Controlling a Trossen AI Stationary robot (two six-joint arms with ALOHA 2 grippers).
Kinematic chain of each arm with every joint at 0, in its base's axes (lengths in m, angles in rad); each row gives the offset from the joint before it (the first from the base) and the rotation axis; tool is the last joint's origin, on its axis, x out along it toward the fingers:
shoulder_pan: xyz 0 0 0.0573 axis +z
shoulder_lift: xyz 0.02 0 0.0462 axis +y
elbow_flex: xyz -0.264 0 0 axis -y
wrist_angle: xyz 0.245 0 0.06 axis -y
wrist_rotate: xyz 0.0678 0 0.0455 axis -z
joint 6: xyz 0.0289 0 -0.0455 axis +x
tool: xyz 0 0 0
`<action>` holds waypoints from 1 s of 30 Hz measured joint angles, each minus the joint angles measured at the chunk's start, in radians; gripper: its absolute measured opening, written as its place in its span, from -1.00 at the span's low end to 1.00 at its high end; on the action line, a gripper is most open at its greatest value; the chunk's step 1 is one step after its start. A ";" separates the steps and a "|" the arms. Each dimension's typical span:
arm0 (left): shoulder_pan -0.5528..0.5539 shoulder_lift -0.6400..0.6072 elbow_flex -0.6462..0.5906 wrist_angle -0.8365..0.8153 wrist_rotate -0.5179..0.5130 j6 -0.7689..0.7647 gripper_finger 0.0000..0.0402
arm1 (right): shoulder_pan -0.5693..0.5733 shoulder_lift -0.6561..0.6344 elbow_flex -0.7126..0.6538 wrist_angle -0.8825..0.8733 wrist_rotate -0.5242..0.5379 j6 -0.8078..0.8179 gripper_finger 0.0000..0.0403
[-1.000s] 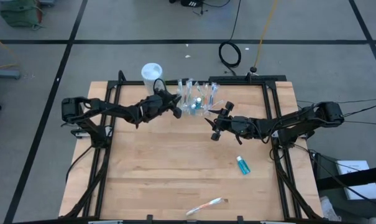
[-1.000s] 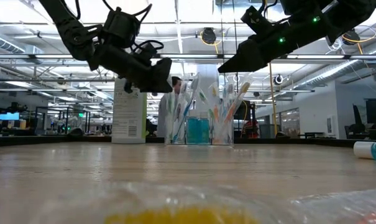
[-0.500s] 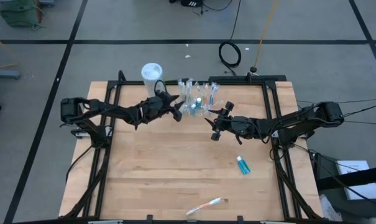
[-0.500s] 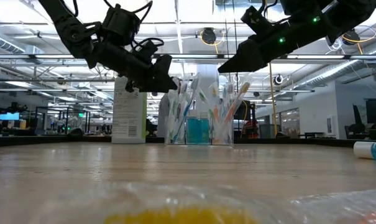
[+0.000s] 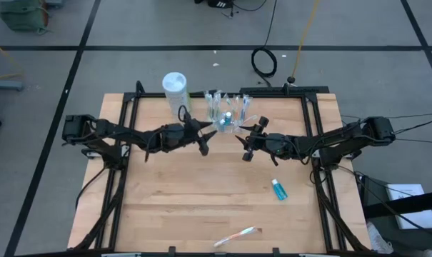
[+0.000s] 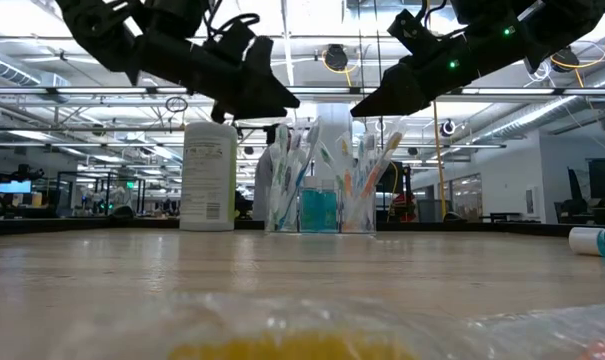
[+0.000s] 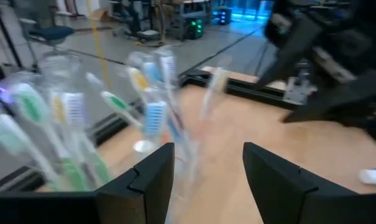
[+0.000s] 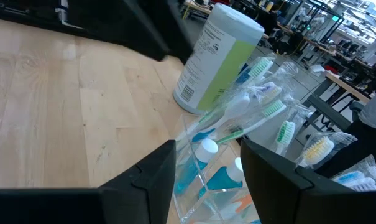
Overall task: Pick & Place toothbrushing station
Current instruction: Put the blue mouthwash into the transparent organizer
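Pale wood makes up the table (image 5: 201,193), and at its far edge stands the clear cup (image 5: 226,118) stuffed with pastel toothbrushes (image 6: 297,175), just beside the white canister (image 5: 175,87). Both arms hang above the table near the cup, the left gripper (image 5: 205,135) on its canister side with fingers about half open and nothing between them, the right gripper (image 5: 248,143) on the other side, also about half open and empty. A blue toothpaste tube (image 5: 279,189) lies well apart near the right edge, and one loose toothbrush (image 5: 237,234) near the front edge. To do this step well, I judge an arm should descend on one of those strays, fingers straddling its narrow width, and keep clear of the crowded brush heads. Compared with a second ago, the left gripper has opened and drawn back from the cup, lifting slightly; the right arm and everything on the table are unchanged.
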 joint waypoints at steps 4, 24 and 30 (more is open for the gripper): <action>-0.055 0.000 0.000 -0.038 0.000 -0.035 -0.01 | 0.000 0.000 0.000 0.000 0.000 0.000 -0.13; -0.195 0.001 0.000 -0.131 -0.002 -0.054 -0.01 | 0.000 0.000 0.000 0.002 0.000 0.000 -0.15; -0.194 0.001 0.000 -0.135 -0.002 -0.054 -0.01 | 0.000 0.000 0.000 0.002 0.000 0.001 -0.13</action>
